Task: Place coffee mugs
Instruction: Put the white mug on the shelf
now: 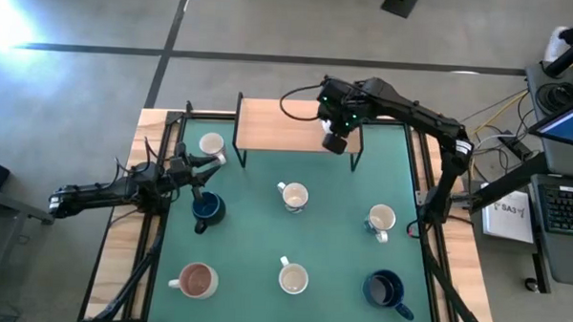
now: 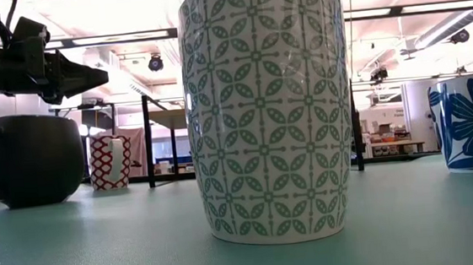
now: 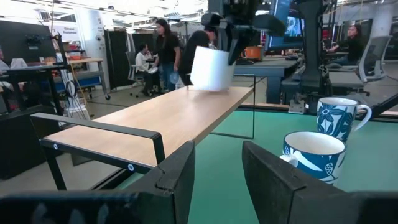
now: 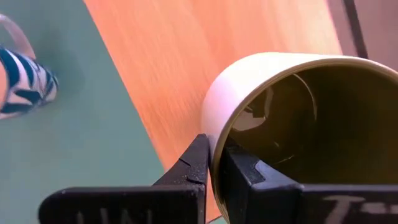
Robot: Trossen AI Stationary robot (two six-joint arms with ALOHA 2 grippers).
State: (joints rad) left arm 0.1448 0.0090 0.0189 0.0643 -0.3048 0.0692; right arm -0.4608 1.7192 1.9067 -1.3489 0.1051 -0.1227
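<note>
the right gripper (image 4: 211, 180) is pinched tight on the thin rim of a cream mug with an olive-green inside (image 4: 292, 124). one finger is inside the mug and one is outside. the mug hangs tipped in the air, over the edge where the light wooden shelf with thin black legs (image 1: 288, 126) meets the green mat (image 1: 332, 239). in the left wrist view the same mug (image 3: 211, 67) floats just above the shelf top and does not touch it.

the left gripper (image 1: 208, 170) waits at the left side of the mat with its fingers apart and nothing in them. it is just above a dark blue mug (image 1: 206, 209) and next to a white mug (image 1: 212, 145).

what could go wrong? the grip is only on a thin bit of the rim, so the mug could slip or swing. it is tipped, so if it is let go like this it may land on its side and roll off the shelf. it could also bump the shelf edge on the way down.

five more mugs sit well apart on the green mat, like a pink-brown one (image 1: 197, 280), another dark blue one (image 1: 385, 289) and a white one with a blue pattern (image 1: 382, 220). the low view shows a tall white mug with green leaf shapes (image 2: 267, 109) close up.

the room behind is a big bright workshop with desks, screens and a few people far away.
</note>
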